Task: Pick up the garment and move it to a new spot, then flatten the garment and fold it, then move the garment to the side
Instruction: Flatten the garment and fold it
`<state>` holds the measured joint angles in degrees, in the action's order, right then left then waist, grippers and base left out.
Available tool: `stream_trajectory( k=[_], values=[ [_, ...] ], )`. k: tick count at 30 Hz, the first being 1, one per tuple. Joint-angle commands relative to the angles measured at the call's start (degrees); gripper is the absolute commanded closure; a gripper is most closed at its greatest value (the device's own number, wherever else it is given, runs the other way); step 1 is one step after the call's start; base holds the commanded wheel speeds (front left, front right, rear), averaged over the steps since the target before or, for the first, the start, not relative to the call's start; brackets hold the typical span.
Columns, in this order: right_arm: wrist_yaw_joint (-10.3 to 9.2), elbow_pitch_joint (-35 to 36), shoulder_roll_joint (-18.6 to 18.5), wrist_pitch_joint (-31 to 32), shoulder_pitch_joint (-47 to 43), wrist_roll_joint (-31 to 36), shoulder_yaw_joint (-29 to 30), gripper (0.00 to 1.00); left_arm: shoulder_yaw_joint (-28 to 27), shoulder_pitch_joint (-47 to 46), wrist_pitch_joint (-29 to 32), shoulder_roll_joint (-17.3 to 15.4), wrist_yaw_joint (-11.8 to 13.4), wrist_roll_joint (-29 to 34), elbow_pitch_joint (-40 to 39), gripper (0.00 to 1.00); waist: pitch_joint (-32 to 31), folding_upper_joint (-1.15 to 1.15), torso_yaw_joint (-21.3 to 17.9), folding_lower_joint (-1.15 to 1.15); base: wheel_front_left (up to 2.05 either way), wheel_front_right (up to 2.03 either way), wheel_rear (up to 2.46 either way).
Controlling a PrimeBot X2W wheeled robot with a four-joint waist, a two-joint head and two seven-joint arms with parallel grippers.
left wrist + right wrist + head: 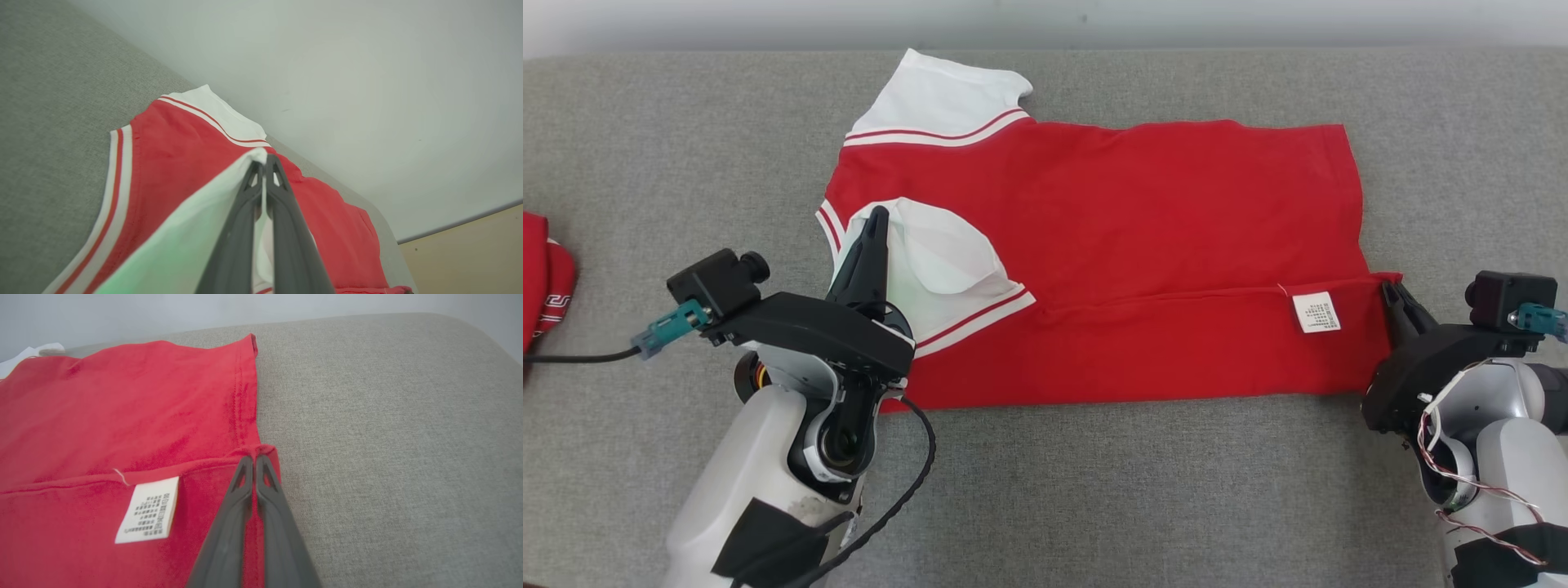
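Head view: the red shirt (1135,229) lies spread on the grey bench (1094,490), with its near long edge folded over (care label (1316,312) facing up). Left wrist view: the left claw (265,161) is pinched tight on the shirt's white sleeve (184,228). Right wrist view: the right claw (254,459) is clamped on the folded hem corner.

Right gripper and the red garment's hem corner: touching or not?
Touching. In the right wrist view the right gripper, shut, pinches the folded hem corner of the garment; red cloth shows between its fingers.
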<state>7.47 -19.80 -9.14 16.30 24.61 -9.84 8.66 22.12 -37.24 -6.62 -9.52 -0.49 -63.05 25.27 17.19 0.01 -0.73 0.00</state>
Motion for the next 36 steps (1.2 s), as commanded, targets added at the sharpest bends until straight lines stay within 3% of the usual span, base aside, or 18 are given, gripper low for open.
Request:
stream_trajectory(
  k=[1, 3, 4, 5, 6, 11, 18, 26, 32, 36],
  values=[
    [0.06, -0.54, 0.41, -0.16, 0.20, 0.62, 0.45, 1.00, 0.21, -0.79, -0.29, -0.26, 0.11, 0.86, 0.39, 1.00, 0.07, -0.01, -0.06, 0.00, 0.00, 0.00, 0.00],
    [0.06, -0.99, 0.78, -0.58, 0.84, 1.39, 0.86, 1.00, 0.92, -1.66, -0.73, -0.46, 0.21, 2.11, 1.68, 1.00, 0.13, -0.01, -0.10, 0.00, 0.00, 0.00, 0.00],
    [0.06, -1.21, 0.95, -0.78, 1.07, 1.93, 0.87, 0.65, 1.36, -2.20, -1.13, -0.82, 0.33, 3.06, 2.46, 1.00, 0.11, -0.01, -0.12, 0.00, 0.00, 0.00, 0.00],
    [0.06, -1.63, 1.14, -0.76, 1.15, 1.99, 0.87, 0.00, 1.91, -2.65, -1.82, -1.17, 0.45, 4.20, 3.33, 0.99, 0.04, -0.01, -0.14, 0.00, 0.00, 0.00, 0.00],
    [0.06, -2.02, 1.31, -0.93, 1.20, 2.24, 0.89, 0.00, 2.37, -2.86, -2.33, -1.34, 0.70, 5.25, 4.33, 0.00, -0.13, -0.01, -0.18, 0.00, 0.00, 0.00, 0.00],
    [0.06, -2.75, 1.72, -1.61, 0.29, 2.89, 1.34, 0.00, 4.00, -3.18, -6.19, -2.86, 1.42, 10.30, 7.19, 0.00, -1.85, -0.01, -0.29, 0.00, 0.00, 0.00, 0.00],
    [0.06, -1.45, 1.70, 0.96, -2.54, 2.56, 3.86, 0.00, 6.41, 2.73, -7.74, -7.53, 3.29, 16.85, 6.10, 0.00, -5.51, -0.01, 0.18, 0.00, 0.00, 0.00, 0.00],
    [0.06, 3.98, 2.11, 4.25, -7.33, 2.98, 6.91, 0.00, 10.44, 11.11, -1.58, -11.92, 7.19, 19.03, 1.21, 0.00, -7.74, -0.01, 1.21, 0.00, 0.00, 0.00, 0.00],
    [0.06, 6.47, 3.35, 5.80, -8.05, 3.20, 6.81, 0.00, 11.14, 11.50, 2.64, -11.85, 10.64, 19.22, 1.13, 0.00, -6.91, -0.01, 0.95, 0.00, 0.00, 0.00, 0.00],
    [0.06, 7.05, 3.98, 6.23, -7.23, 3.24, 5.81, 0.00, 11.68, 10.25, 4.50, -11.35, 11.66, 19.30, 2.39, 0.00, -6.20, -0.01, 0.28, 0.00, 0.00, 0.00, 0.00]
  ],
)
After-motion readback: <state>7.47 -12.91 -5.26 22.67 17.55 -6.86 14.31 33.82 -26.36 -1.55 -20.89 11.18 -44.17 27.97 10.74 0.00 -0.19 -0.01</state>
